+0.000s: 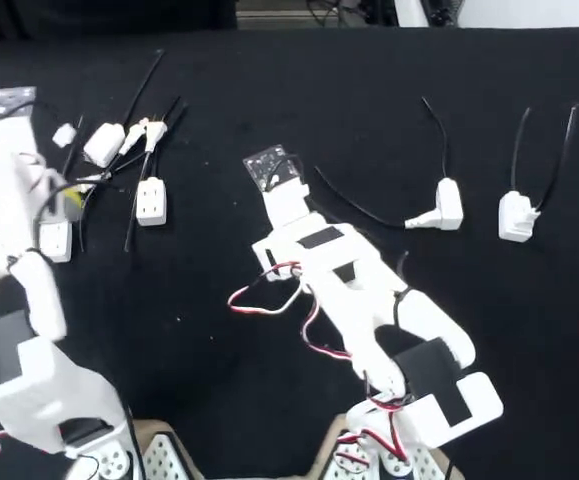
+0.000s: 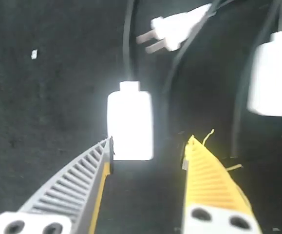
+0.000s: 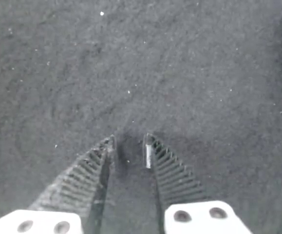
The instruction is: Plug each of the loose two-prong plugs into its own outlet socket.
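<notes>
Your left gripper (image 2: 149, 141) gapes before a socket (image 2: 129, 122), its slots unreadable; your right gripper (image 3: 130, 139), slightly parted, holds nothing.

Open room down the middle of the tabletop (image 1: 199, 330), far edge to near edge, apart from the right arm (image 1: 349, 280) stretched across it. Crowded toward the far left corner: outlet sockets (image 1: 150, 200), two-prong plugs (image 1: 104, 143) and crossing black cables (image 1: 144, 88), narrow gaps only. Ahead of the left gripper (image 2: 149, 141), blocked by a single outlet (image 2: 129, 126). Toward the right edge, passable between a plug-and-socket pair (image 1: 439, 212) and a white cabled block (image 1: 516, 217).
</notes>
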Robot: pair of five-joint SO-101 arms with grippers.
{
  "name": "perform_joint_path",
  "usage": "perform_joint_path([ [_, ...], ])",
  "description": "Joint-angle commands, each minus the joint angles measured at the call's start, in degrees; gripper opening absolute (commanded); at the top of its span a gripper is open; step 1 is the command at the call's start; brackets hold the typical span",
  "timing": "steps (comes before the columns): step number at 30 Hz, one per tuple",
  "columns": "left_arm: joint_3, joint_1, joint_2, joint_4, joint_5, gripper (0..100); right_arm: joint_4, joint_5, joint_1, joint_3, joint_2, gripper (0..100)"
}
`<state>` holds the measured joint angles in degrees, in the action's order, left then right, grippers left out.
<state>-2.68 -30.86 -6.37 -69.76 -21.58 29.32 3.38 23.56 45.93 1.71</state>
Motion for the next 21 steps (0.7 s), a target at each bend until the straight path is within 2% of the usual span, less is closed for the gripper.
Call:
perform_joint_path([
  [1,5.8,-4.2,-4.4,-0.7,-8.5,24,-1.2,-0.4,0.8,0.1,2.9,7.8],
  [4,6.3,-4.5,-8.4,0.1,-11.5,24,-1.2,-0.4,0.8,0.1,2.9,7.8],
  [16,6.4,-2.7,-16.4,10.2,-11.7,24,-1.2,-0.4,0.8,0.2,2.9,7.8],
  [21,6.4,-2.7,-16.6,10.5,-11.3,24,-1.2,-0.4,0.8,0.2,2.9,7.8],
])
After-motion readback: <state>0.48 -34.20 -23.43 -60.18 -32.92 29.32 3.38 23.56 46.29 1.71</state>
